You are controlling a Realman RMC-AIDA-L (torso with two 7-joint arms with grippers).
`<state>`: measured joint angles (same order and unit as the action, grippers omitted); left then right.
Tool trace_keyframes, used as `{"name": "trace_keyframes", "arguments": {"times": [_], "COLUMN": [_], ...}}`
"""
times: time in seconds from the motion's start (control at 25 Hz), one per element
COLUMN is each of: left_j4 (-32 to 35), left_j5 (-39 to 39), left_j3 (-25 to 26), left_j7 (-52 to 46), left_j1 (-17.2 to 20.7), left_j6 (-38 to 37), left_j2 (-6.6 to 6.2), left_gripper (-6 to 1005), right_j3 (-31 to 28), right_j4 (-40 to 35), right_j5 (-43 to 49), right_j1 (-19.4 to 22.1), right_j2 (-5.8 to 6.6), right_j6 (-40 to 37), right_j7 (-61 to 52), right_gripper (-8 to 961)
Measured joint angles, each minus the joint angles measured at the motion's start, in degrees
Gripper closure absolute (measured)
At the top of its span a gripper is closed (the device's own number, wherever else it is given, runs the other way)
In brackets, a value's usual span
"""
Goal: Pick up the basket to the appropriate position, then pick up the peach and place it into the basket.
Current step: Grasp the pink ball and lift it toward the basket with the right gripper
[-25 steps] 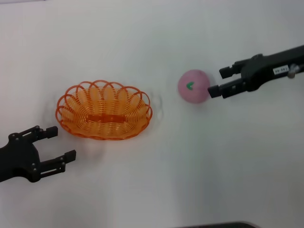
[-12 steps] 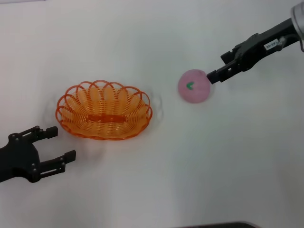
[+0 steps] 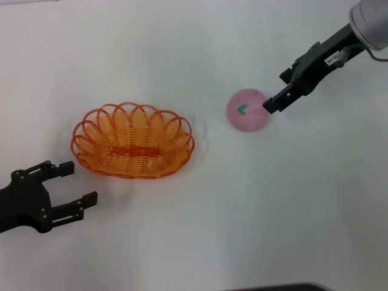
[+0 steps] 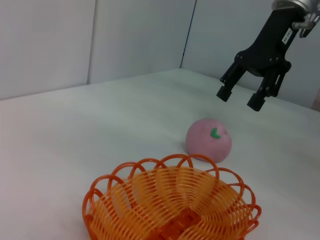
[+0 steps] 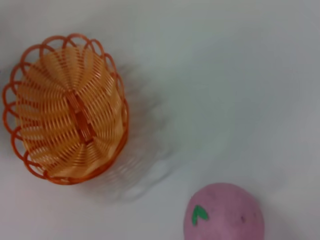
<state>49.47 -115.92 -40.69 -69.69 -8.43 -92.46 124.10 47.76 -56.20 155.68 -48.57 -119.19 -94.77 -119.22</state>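
The orange openwork basket (image 3: 132, 145) sits empty on the white table, left of centre. The pink peach (image 3: 245, 111) with a green leaf mark lies on the table to its right, apart from it. My right gripper (image 3: 277, 91) is open and hangs just above and to the right of the peach, holding nothing; the left wrist view shows it (image 4: 239, 98) clear above the peach (image 4: 209, 140). My left gripper (image 3: 79, 183) is open and empty, near the front left, just short of the basket. The right wrist view shows the basket (image 5: 67, 117) and the peach (image 5: 223, 212).
The white table (image 3: 200, 230) bears only the basket and the peach. Grey walls (image 4: 125, 40) stand behind the table in the left wrist view.
My right gripper has shifted beside the peach and tilted down, now above its right side. The peach, the basket and the left arm have not moved.
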Motion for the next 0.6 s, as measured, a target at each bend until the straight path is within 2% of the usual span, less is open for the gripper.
{"name": "trace_keyframes", "arguments": {"times": [0.6], "left_j4": [-0.1], "left_j5": [0.0], "left_j3": [-0.3], "left_j7": [0.1], "left_j1": [0.0], "left_j6": [0.0], "left_j2": [0.00], "left_gripper": [188], "right_j3": [7.3], "right_j4": [0.3], "right_j5": [0.1], "right_j1": [-1.1], "right_j2": [-0.40], "right_j6": [4.0], "right_j7": [-1.1], "right_gripper": [22]}}
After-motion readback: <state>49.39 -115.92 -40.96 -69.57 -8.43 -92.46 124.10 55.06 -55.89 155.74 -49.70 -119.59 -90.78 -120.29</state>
